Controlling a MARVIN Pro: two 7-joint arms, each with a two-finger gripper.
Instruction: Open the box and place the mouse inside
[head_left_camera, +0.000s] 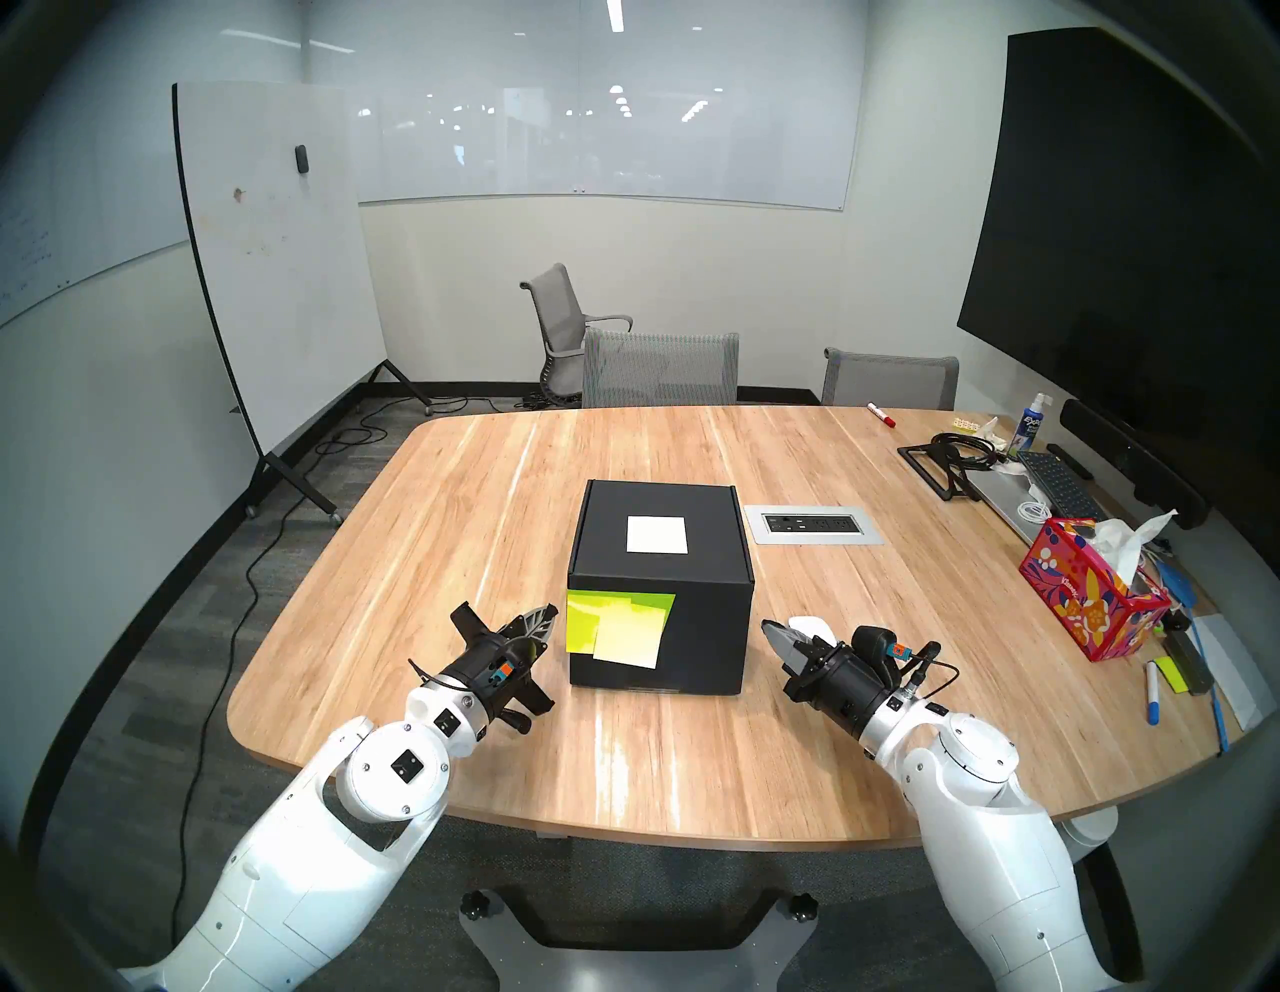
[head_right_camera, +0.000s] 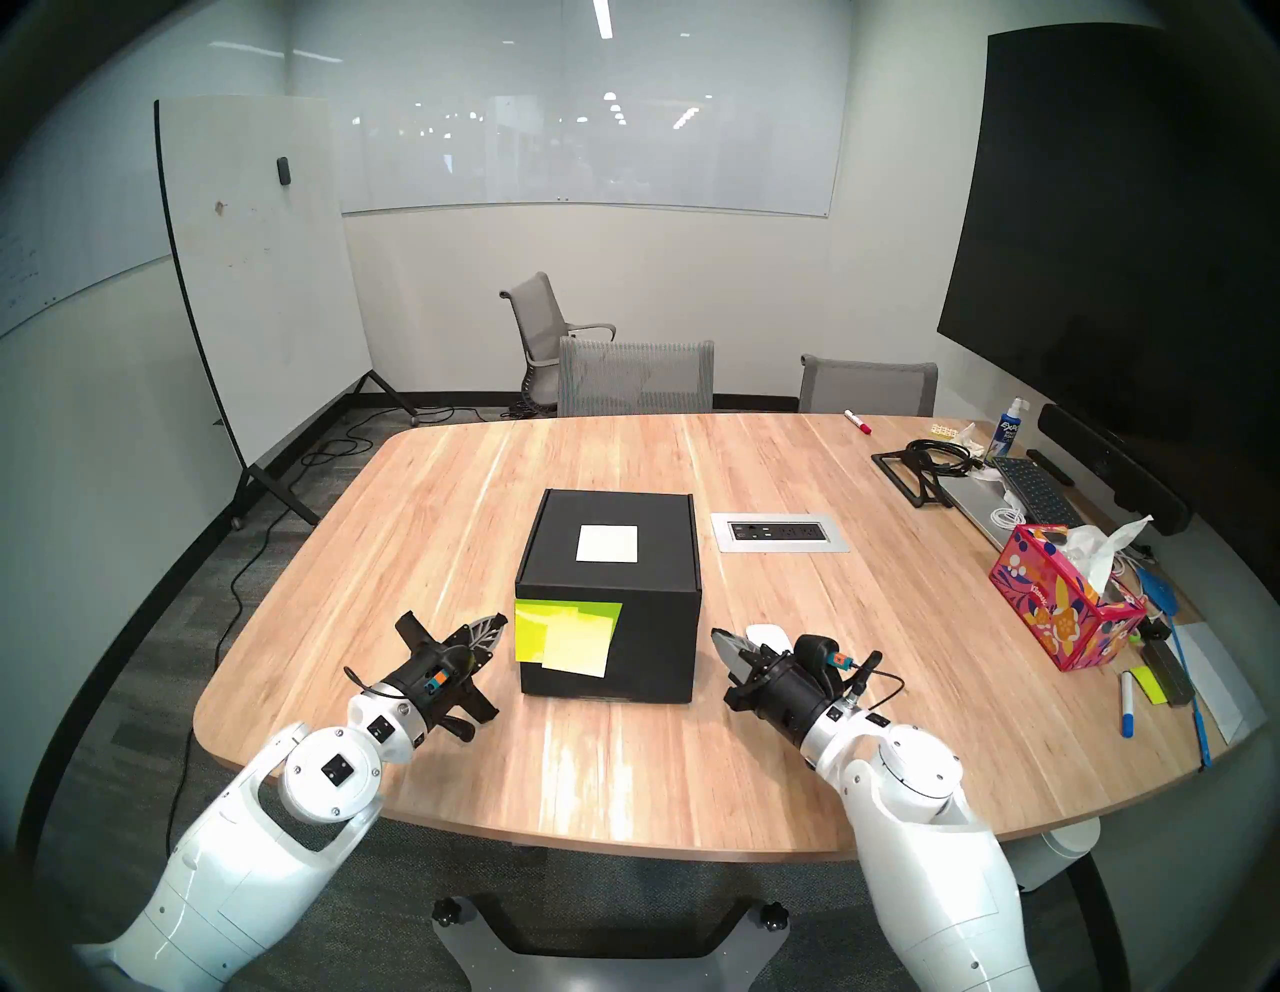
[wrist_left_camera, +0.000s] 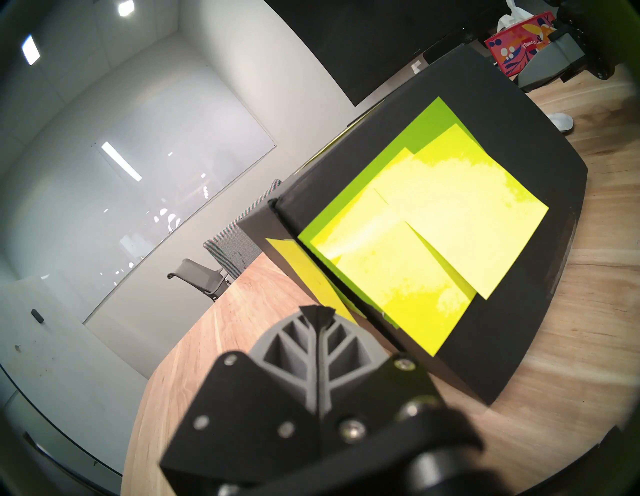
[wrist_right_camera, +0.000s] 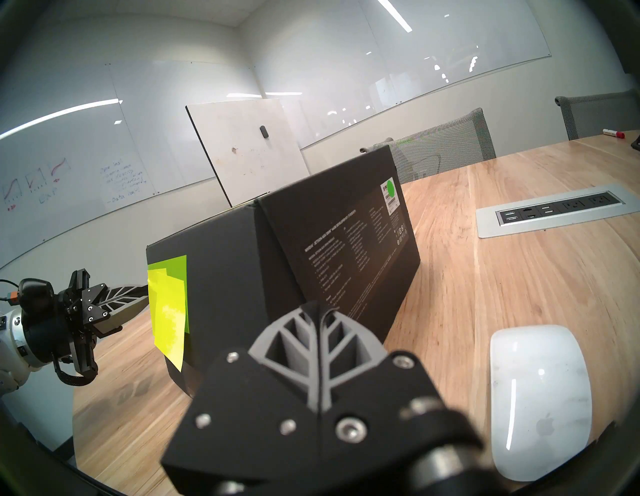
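Box (head_left_camera: 661, 554) of matte black cardboard sits shut near the middle of the wooden tabletop (head_left_camera: 485, 499), its lid down and a white square label (head_left_camera: 656, 535) on top. Yellow-green sticky notes (head_left_camera: 620, 627) overlap on the left part of its front face, one lower corner curling away from the cardboard. In the right wrist view the box's side panel carries small white print and a sticker with a green dot (wrist_right_camera: 391, 188).

The mouse (wrist_right_camera: 540, 398), a smooth white low-profile Apple one, lies flat on the tabletop just to the right of the box's near right corner, apart from it. From the head views only a sliver of it shows behind the right gripper (head_left_camera: 772, 634).

The left gripper (head_left_camera: 547, 616) hangs above the tabletop just beside the box's front left corner, its tip close to the sticky notes; whether it touches them cannot be told. Its ribbed grey fingers (wrist_left_camera: 294, 350) are pressed together with nothing between them. The right gripper is likewise clenched and empty, held over the tabletop near the box's front right corner with the mouse just beside it.

A recessed power outlet panel (head_left_camera: 814, 524) sits right of the box, and a red floral Kleenex box (head_left_camera: 1087, 596) stands well apart at the tabletop's right edge.
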